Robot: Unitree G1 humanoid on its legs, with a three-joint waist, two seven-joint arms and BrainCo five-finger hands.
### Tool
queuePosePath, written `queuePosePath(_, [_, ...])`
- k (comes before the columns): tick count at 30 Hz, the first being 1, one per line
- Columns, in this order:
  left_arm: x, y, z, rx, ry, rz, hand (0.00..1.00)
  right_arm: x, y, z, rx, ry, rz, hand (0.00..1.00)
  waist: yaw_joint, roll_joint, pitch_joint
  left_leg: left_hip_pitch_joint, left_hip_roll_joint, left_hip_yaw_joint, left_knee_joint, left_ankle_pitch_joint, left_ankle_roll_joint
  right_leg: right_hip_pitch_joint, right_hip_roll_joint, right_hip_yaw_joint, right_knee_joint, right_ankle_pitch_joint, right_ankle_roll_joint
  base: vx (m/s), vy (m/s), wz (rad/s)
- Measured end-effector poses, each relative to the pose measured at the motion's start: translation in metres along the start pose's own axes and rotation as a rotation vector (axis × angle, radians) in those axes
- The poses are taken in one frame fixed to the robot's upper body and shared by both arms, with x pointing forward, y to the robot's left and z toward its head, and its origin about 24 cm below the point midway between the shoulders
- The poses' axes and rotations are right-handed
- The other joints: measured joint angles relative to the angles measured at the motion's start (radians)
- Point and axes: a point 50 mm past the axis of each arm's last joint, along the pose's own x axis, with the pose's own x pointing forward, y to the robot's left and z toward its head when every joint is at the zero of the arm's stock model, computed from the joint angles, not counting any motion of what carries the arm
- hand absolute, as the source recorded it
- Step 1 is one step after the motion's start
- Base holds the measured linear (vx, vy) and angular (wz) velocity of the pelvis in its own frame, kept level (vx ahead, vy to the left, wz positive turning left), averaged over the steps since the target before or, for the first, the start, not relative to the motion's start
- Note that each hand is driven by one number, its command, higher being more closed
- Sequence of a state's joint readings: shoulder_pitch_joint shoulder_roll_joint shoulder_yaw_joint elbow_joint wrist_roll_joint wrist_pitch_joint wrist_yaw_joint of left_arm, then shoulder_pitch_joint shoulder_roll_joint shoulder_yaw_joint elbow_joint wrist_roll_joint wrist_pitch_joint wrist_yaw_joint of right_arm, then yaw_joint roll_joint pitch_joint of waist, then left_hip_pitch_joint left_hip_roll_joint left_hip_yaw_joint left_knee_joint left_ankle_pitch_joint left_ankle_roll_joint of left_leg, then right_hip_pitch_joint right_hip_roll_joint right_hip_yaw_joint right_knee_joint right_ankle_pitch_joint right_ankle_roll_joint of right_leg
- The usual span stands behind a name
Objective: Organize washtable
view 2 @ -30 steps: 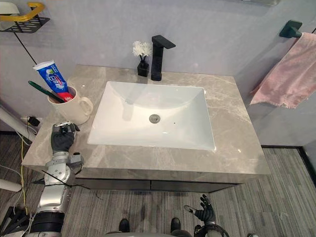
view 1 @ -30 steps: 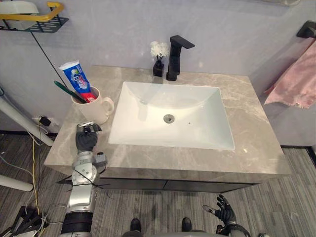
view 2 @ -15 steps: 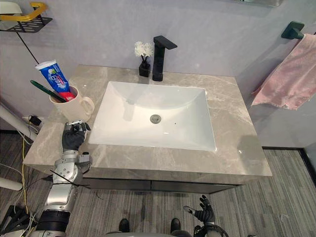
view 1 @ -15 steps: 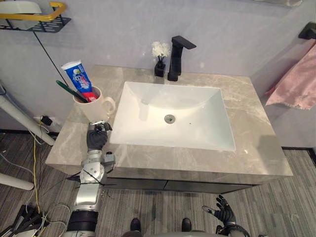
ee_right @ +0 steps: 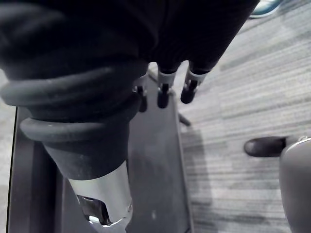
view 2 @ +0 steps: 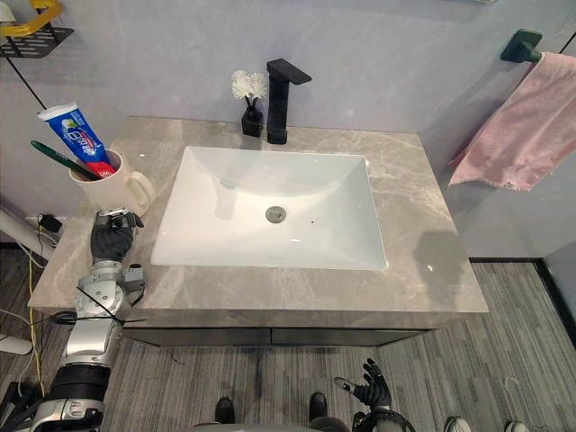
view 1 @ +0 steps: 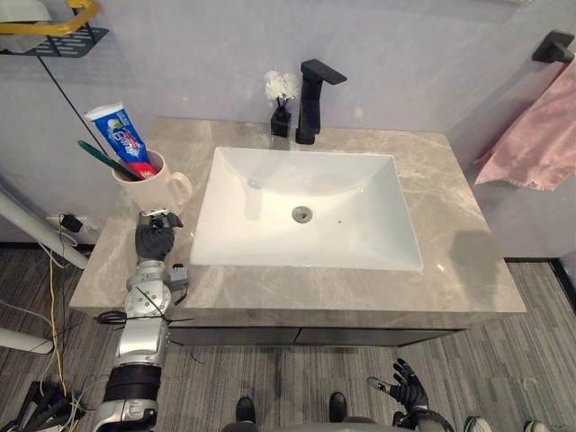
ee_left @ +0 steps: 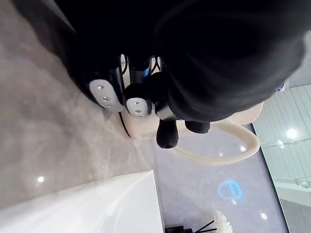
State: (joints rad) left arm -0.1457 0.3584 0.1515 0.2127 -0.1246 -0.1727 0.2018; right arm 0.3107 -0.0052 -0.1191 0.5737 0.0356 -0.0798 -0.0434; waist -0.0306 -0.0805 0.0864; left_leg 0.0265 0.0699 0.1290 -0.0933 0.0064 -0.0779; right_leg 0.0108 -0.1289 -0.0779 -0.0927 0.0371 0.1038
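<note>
A cream mug (view 1: pixel 144 184) stands on the grey marble washtable (view 1: pixel 450 261) left of the white sink (view 1: pixel 306 202). It holds a blue and red toothpaste tube (view 1: pixel 117 139) and a green toothbrush (view 1: pixel 102 159). My left hand (view 1: pixel 153 241) rests on the counter just in front of the mug, fingers curled and holding nothing. In the left wrist view its fingertips (ee_left: pixel 167 138) sit close to the mug's handle (ee_left: pixel 218 155) without touching it. My right hand (view 1: pixel 407 394) hangs low over the floor, fingers (ee_right: pixel 163 92) spread and empty.
A black faucet (view 1: pixel 310 90) and a small black vase of white flowers (view 1: pixel 282 99) stand behind the sink. A pink towel (view 1: pixel 531 135) hangs on the right wall. A yellow and black shelf (view 1: pixel 45 31) sits high on the left wall.
The whole view has shifted. My left hand has edged slightly to the right in front of the mug, toward its handle. The right hand stays low.
</note>
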Motion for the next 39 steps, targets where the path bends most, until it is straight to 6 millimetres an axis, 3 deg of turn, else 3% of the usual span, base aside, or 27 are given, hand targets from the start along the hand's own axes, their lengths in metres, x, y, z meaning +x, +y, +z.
queuePosePath(17, [0.021, 0.014, 0.013, 0.101, -0.041, -0.004, 1.00, 0.003, 0.000, 0.005, 0.001, -0.014, -0.002, 0.00, -0.008, -0.012, 0.019, -0.014, 0.001, 0.008, 0.000, -0.001, 0.000, -0.023, 0.001, 0.004, 0.000, 0.002, -0.003, -0.02, -0.010, -0.01])
queuePosePath(39, [0.012, 0.019, 0.012, 0.183, -0.064, -0.025, 1.00, 0.005, -0.005, 0.009, -0.003, -0.025, -0.021, 0.00, -0.008, 0.001, 0.028, -0.020, 0.000, 0.009, 0.000, -0.001, 0.000, -0.026, 0.001, 0.002, 0.003, 0.004, -0.006, 0.00, -0.001, 0.00])
